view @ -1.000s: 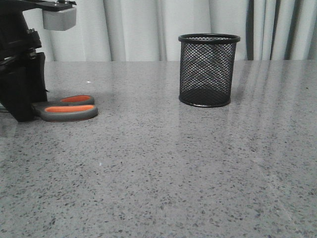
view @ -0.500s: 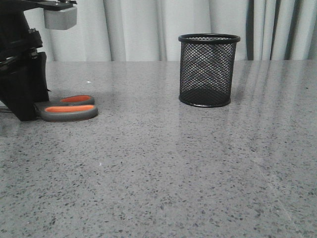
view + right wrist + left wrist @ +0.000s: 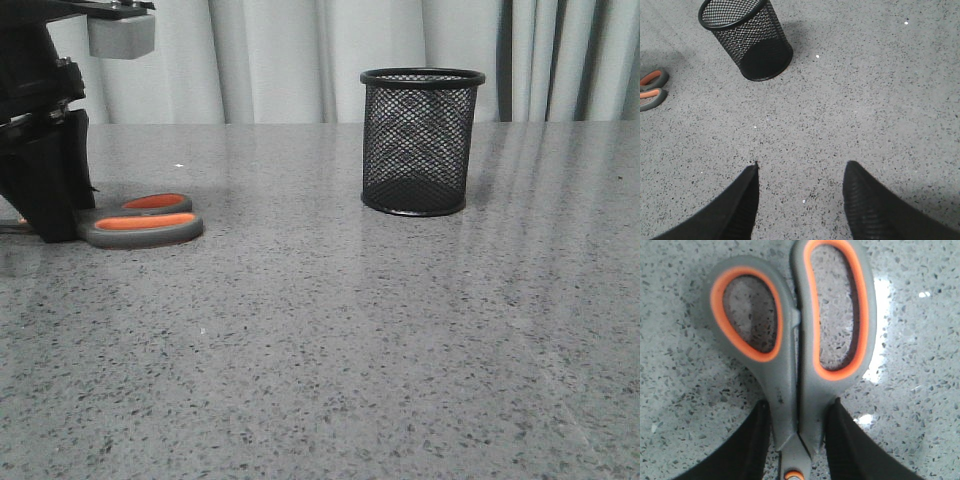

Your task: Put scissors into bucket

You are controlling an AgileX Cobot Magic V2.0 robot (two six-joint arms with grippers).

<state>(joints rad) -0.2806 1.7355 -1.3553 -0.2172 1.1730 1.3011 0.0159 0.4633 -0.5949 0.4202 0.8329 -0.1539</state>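
At the left edge of the front view, the left tool (image 3: 799, 440) grips the scissors (image 3: 140, 220) just below their handles on the desk (image 3: 330, 330). The bucket (image 3: 420, 140) stands upright at upper centre. The right tool (image 3: 800, 200) hangs spread apart, empty.

Above the speckled grey table (image 3: 865, 90), the right gripper (image 3: 801, 172) hangs with fingers spread, the black mesh bucket (image 3: 747, 37) upright beyond, scissors (image 3: 652, 90) lying well aside.
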